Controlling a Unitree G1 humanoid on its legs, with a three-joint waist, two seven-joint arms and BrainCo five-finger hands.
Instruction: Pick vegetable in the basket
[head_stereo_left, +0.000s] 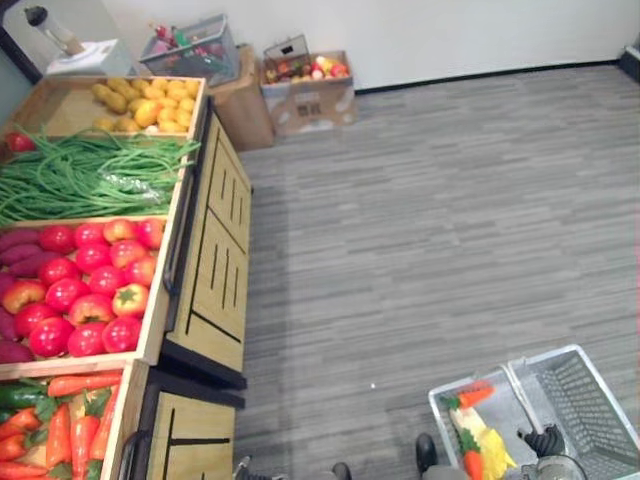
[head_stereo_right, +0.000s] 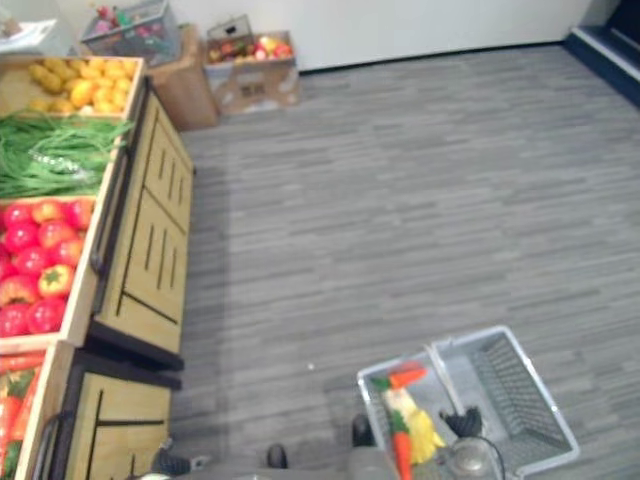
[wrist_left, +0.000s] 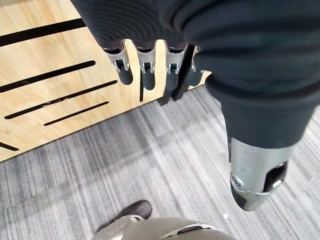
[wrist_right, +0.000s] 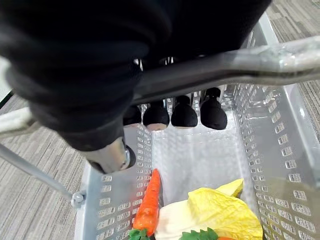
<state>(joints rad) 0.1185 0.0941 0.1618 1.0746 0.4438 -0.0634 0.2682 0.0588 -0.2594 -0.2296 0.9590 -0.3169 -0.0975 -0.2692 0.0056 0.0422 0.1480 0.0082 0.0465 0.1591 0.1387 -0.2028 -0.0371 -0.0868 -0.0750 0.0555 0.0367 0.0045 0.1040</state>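
Supermarket run: the robot's right hand (wrist_right: 182, 114) is clenched round the metal handle (wrist_right: 260, 60) of a grey mesh basket (wrist_right: 260, 145), fingers hooked over the bar so the load is carried low at its right side, mouth up and ready for filling; inside lie two carrots (wrist_right: 149, 205) and a yellow leafy vegetable (wrist_right: 220, 212), gathered at one end, the rest of the basket's bottom bare. The left hand (wrist_left: 145, 70) hangs released, fingers straight and grasping nothing, near the slatted front of the wooden stand (wrist_left: 45, 55); by appearances it is the free hand for picking, since the other is taken up with carrying. The stand runs along the robot's left, its open crates sorted by kind so each can be reached from the aisle: carrots (head_stereo_left: 60, 430) nearest, then tomatoes (head_stereo_left: 85, 290), green beans (head_stereo_left: 80, 175), and yellow produce (head_stereo_left: 150, 100) at the far end; these are the vegetables left to pick, well apart from the basket across the grey floor (head_stereo_left: 420, 220). The carrot crate looks the shortest reach; a cardboard box (head_stereo_left: 305, 85) of fruit sits by the far wall.
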